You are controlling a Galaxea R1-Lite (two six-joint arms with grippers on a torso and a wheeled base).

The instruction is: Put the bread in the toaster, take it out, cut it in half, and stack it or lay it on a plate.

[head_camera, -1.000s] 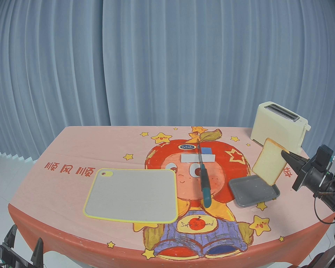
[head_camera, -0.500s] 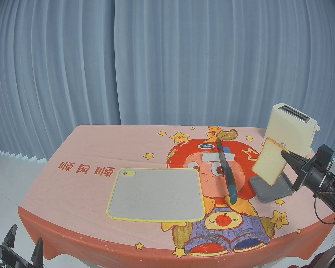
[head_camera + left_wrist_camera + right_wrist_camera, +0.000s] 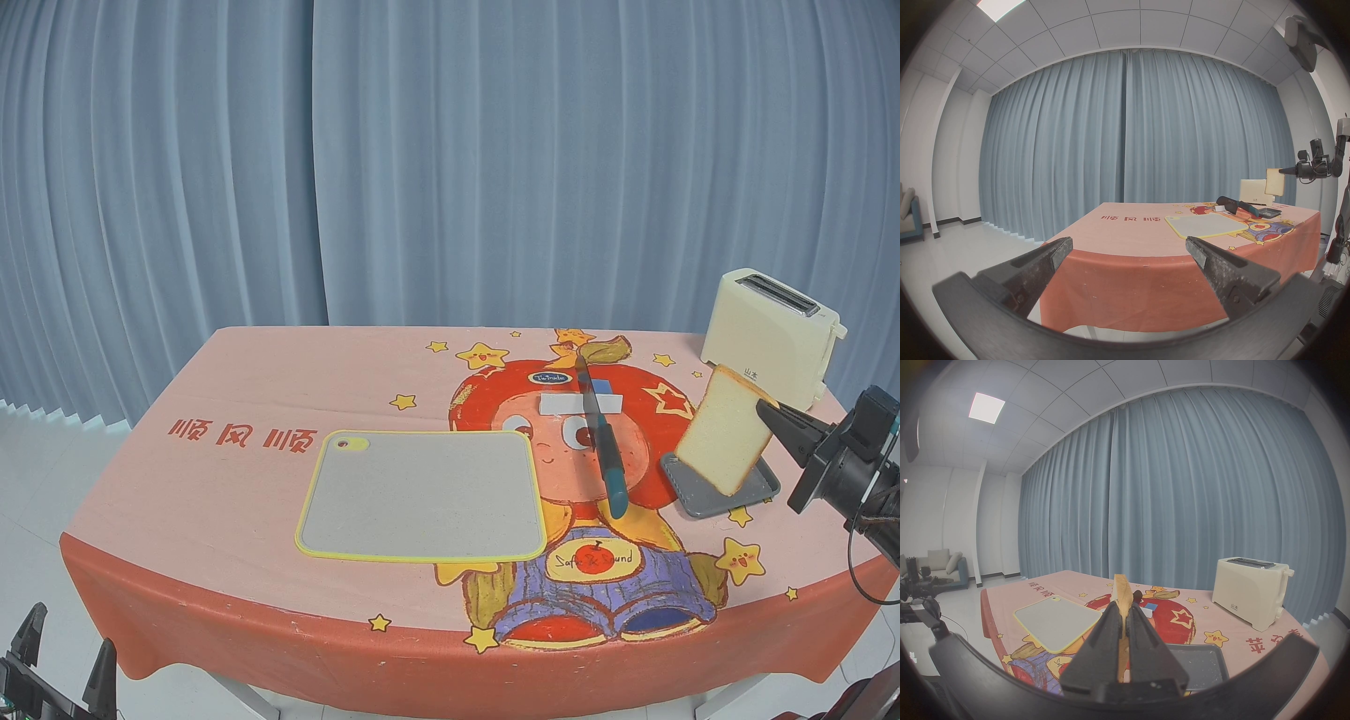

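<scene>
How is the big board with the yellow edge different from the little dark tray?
The cutting board is light grey with a yellow edge; the plate is dark grey all over. The cutting board is much bigger than the plate. The cutting board lies bare in the middle; the plate sits nearer the toaster, and the bread in the right pincer hangs above it. Both lie flat and have rounded corners.

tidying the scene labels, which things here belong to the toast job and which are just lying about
Job: bread, held in the right gripper; toaster; knife; cutting board; grey plate.
Lying about: white strip and blue patch by the knife blade; tablecloth; curtain.
</scene>
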